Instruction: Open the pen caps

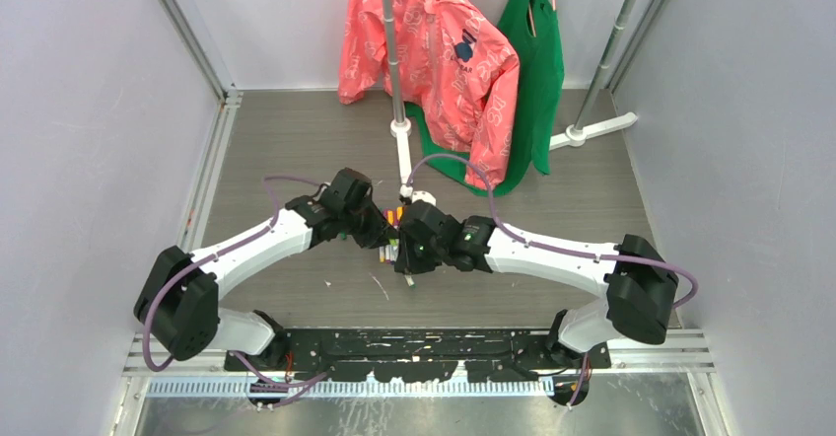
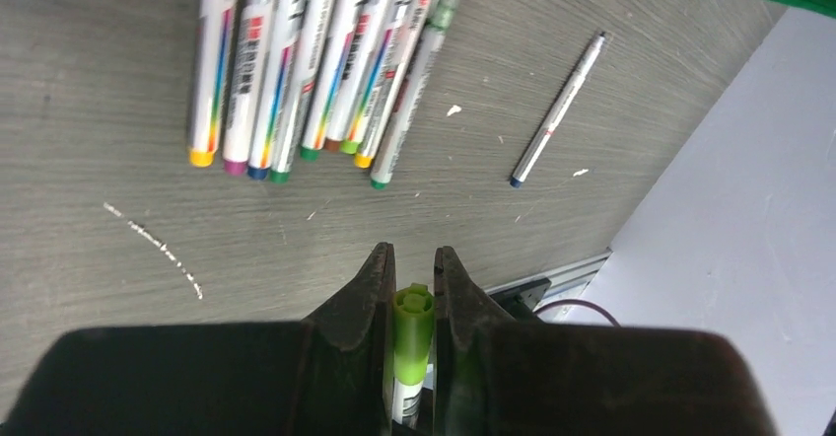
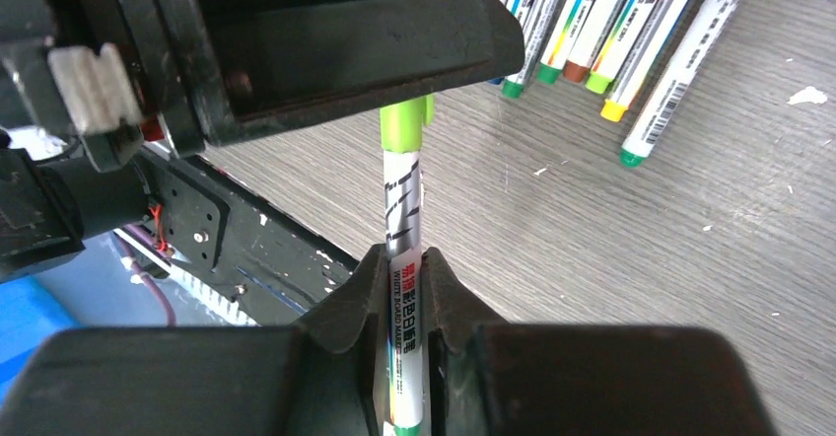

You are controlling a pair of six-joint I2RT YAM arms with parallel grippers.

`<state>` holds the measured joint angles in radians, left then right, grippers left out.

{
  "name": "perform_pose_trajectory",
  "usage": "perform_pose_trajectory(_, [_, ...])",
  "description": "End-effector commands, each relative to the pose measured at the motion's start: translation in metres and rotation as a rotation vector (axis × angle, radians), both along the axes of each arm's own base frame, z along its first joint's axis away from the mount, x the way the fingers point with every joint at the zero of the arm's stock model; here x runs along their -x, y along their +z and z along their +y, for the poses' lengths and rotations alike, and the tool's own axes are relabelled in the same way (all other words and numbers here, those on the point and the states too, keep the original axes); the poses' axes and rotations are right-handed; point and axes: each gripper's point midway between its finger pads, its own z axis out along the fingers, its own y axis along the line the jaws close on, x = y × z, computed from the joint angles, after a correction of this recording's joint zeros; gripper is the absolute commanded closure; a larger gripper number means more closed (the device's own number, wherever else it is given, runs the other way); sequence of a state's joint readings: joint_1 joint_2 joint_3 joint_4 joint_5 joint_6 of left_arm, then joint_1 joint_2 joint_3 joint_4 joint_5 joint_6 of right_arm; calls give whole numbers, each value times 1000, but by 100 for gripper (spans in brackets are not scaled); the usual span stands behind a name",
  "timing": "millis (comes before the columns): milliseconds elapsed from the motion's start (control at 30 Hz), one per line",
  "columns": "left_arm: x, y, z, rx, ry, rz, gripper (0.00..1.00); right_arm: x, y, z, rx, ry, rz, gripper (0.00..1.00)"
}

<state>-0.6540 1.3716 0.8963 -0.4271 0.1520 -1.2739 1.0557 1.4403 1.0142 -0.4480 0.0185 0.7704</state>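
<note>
One pen (image 3: 402, 199) with a whitish barrel is held in the air between both grippers. My left gripper (image 2: 414, 258) is shut on its light green pen cap (image 2: 413, 318), whose end shows between the fingers. My right gripper (image 3: 404, 258) is shut on the barrel of that pen; the green cap (image 3: 402, 125) runs up into the left gripper's fingers (image 3: 296, 41). The cap sits on the pen. Several more pens (image 2: 315, 61) with coloured ends lie side by side on the table, also seen in the right wrist view (image 3: 611, 22). From above, both grippers meet mid-table (image 1: 396, 239).
A thin grey pen (image 2: 557, 110) lies apart to the right of the row. A pink garment (image 1: 434, 51) and a green one (image 1: 537, 71) hang at the back by metal poles (image 1: 394, 61). Grey walls (image 1: 89, 110) close both sides.
</note>
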Motion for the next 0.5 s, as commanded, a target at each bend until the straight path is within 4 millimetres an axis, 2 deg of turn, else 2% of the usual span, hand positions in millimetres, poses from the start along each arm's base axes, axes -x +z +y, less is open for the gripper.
perform_pose_trajectory(0, [-36,27,11,106,248,-68,100,28,-26,-24,114,-20,37,99])
perform_pose_trajectory(167, [-49,40,18,169,343,-103,100,42,-37,-30,125,-18,32,99])
perform_pose_trajectory(267, [-58,46,27,171,376,-148,100,46,-32,-34,78,-22,29,99])
perform_pose_trajectory(467, [-75,61,32,296,361,-290,100,60,-18,-24,-79,15,60,99])
